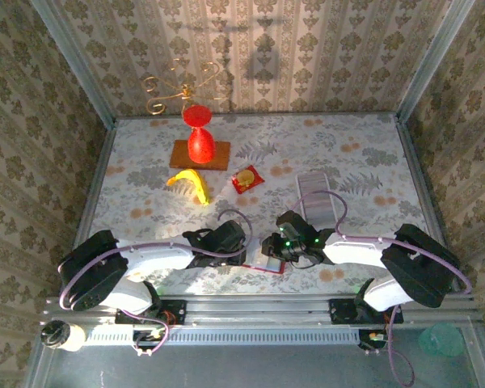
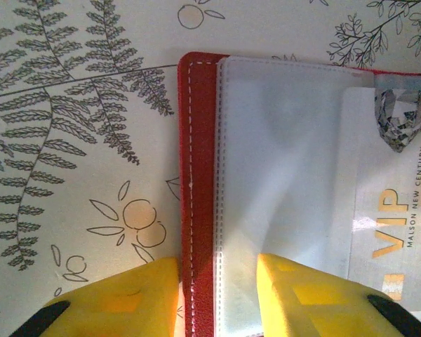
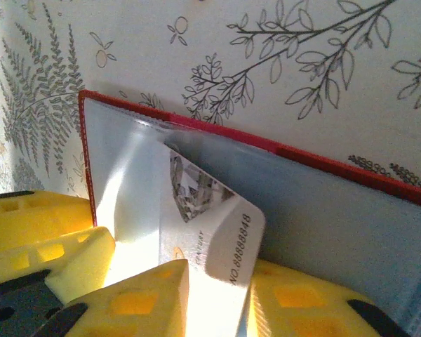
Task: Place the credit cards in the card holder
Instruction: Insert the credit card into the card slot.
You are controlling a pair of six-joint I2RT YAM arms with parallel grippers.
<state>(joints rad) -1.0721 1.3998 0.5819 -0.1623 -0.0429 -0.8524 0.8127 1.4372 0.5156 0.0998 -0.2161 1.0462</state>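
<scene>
Here, the right fingers stand a little apart on either side of one credit card, apparently released rather than clenched; the card's leading end sits under the clear sleeve of the card holder, and its numbered end projects towards the fingers. The left fingers straddle the holder's red stitched edge, part-way apart; whether they pinch the cover or merely pin it cannot be told. The holder lies opened on the tabletop, near the front edge between the two arms. To do this step well, by judgement: steady the holder; push the card squarely along the sleeve, low and flat, so that it slides home without buckling or dragging the holder along. Count: one holder; one card part-inserted; one stack of further cards farther back on the tabletop, number not discernible; one vase; one banana; one sachet.
</scene>
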